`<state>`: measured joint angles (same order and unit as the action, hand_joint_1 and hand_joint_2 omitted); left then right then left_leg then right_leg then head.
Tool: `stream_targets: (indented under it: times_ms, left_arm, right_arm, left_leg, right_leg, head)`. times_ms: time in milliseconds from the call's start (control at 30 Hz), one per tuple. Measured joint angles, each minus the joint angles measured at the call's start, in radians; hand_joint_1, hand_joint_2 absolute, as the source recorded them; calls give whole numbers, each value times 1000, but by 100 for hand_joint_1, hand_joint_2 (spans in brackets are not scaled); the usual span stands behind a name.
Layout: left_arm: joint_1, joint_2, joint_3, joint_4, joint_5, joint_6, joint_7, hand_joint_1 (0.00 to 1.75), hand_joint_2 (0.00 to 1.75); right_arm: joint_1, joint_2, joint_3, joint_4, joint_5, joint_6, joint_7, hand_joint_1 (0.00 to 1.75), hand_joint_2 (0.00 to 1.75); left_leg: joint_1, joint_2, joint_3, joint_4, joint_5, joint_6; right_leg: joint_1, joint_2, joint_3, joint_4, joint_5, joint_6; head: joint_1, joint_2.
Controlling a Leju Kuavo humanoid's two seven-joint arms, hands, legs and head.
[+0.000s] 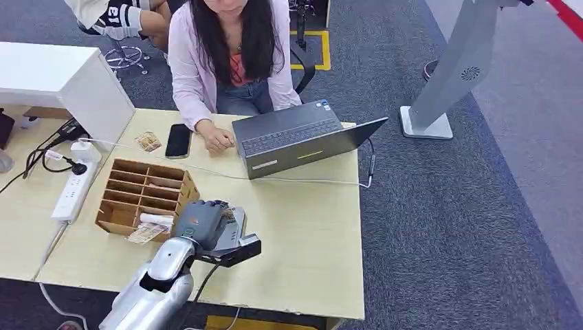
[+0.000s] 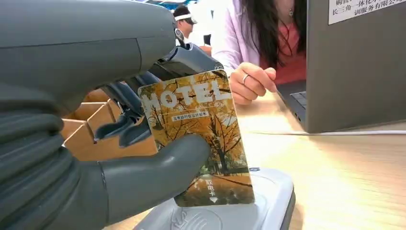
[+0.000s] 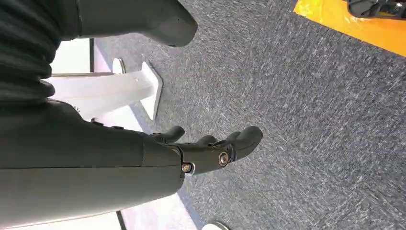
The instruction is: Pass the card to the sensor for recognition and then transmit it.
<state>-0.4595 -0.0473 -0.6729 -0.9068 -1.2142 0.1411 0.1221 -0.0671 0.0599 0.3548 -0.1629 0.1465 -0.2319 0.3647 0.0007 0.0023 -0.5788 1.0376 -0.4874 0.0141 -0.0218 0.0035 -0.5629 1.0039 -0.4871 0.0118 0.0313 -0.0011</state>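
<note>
The left hand (image 2: 119,143) pinches the hotel card (image 2: 201,139) between thumb and fingers, holding it upright just above the grey sensor (image 2: 268,201) on the counter (image 2: 344,167), presumably to be read. The right hand (image 3: 201,153) hangs over carpet, fingers loosely apart, empty.

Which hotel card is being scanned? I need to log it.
The one the left hand holds upright over the sensor: autumn-tree hotel card; others lie by the organizer and phone.

Card (image 2: 201,139): orange autumn-tree print, white lettering. Sensor (image 2: 268,201): pale grey. Left hand (image 2: 143,143): grey. Carpet (image 3: 311,120): speckled grey.
</note>
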Motion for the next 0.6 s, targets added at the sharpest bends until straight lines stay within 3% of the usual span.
stream_targets:
  times_ms: [400,600]
  left_arm:
    - [-33,6,1,4,42,8,27,175,175]
    - [-138,33,43,1,66,118,21,175,175]
  right_arm:
    - [1,0,0,0,10,2,0,0,175]
    - [3,1,0,0,19,5,2,0,175]
  left_leg:
    - [0,0,0,0,1,1]
    - [0,-1,-1,0,2,0]
  right_leg:
    - [0,0,0,0,1,0]
    - [0,0,-1,0,1,0]
  head:
    - [0,0]
    - [0,0]
